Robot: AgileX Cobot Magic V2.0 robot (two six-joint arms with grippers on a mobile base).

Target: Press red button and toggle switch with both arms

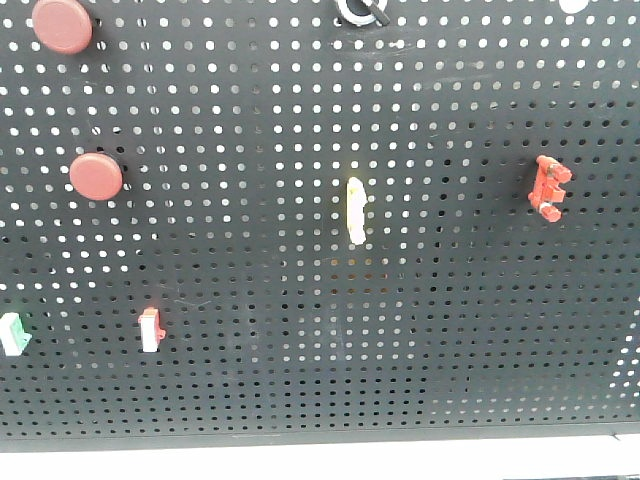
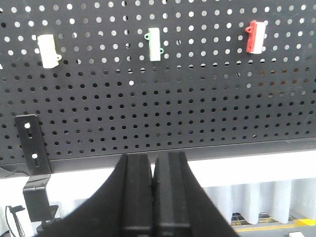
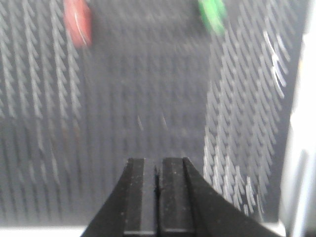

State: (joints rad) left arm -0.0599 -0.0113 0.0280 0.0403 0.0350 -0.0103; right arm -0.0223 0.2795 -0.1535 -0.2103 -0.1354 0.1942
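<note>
On the black pegboard [image 1: 300,330] in the front view, one round red button [image 1: 96,176] sits at the left and a second red button [image 1: 62,25] above it. The all-red toggle switch [image 1: 549,188] is at the right. Neither arm shows in that view. My left gripper [image 2: 153,159] is shut with nothing in it, low under the pegboard's [image 2: 148,113] bottom edge. My right gripper [image 3: 157,163] is shut too, close in front of the board. Its view is blurred, with a red blur [image 3: 78,22] up left and a green blur [image 3: 212,15] up right.
A slim yellow switch [image 1: 355,210] is at the board's middle, with a red-and-white rocker [image 1: 150,330] and a green-and-white rocker [image 1: 12,333] lower left. A knob [image 1: 362,10] is at the top. The left wrist view shows white [image 2: 48,50], green [image 2: 154,43] and red [image 2: 255,37] rockers and a bracket [image 2: 32,148].
</note>
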